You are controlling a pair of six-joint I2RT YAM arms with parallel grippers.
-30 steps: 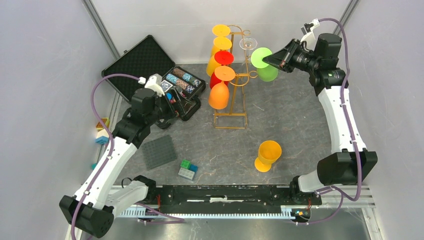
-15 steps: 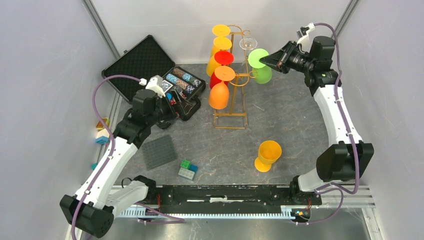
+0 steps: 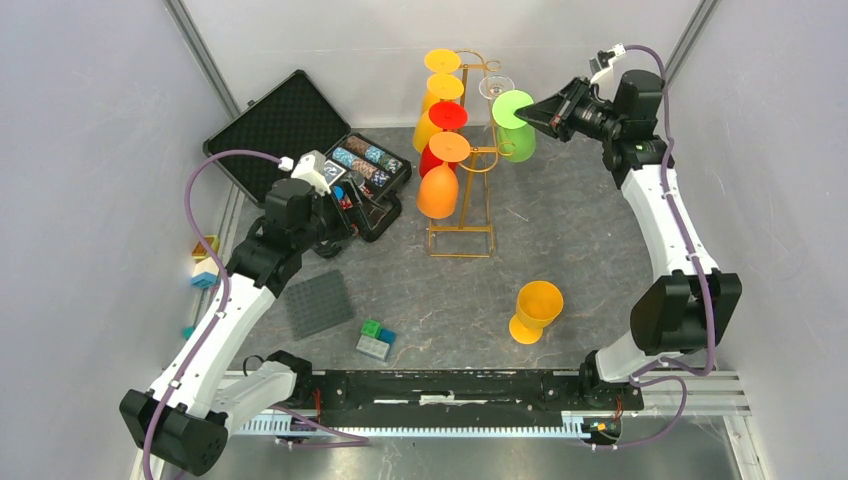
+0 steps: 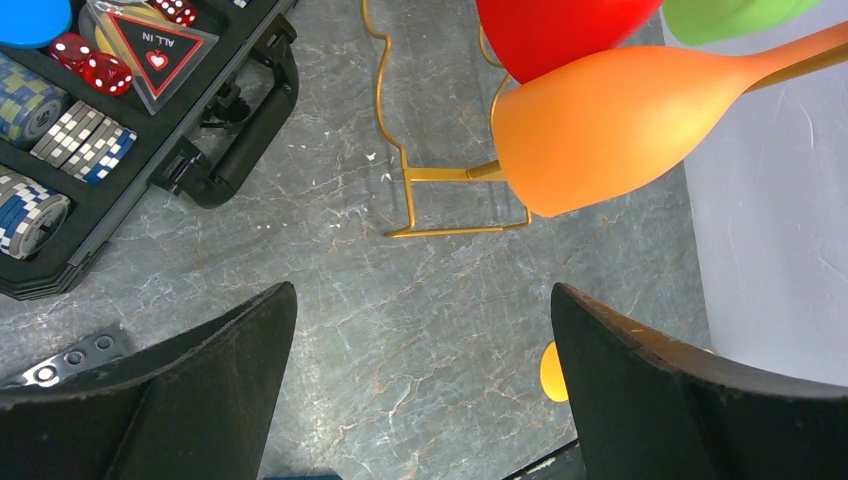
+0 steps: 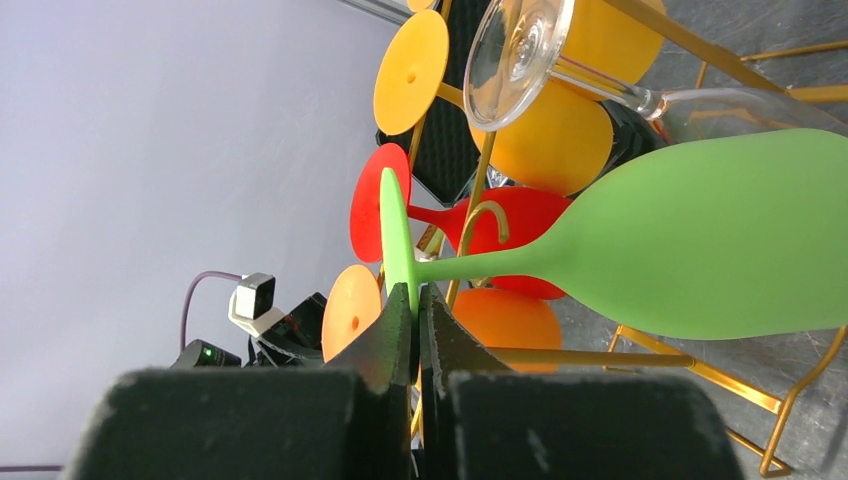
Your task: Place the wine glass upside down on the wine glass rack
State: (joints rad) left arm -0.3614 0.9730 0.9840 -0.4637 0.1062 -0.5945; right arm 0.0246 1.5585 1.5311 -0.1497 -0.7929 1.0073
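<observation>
Right gripper pinches the foot of the inverted green wine glass beside the wine glass rack; left gripper gapes empty.

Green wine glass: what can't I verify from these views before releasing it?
- Green plastic wine glass stem inside a loop of the gold wire rack: top view, its own foot disc covers the stem; right wrist view leaves depth unclear.
- Its bowl rim: right wrist view, cut off by the right edge.
</observation>
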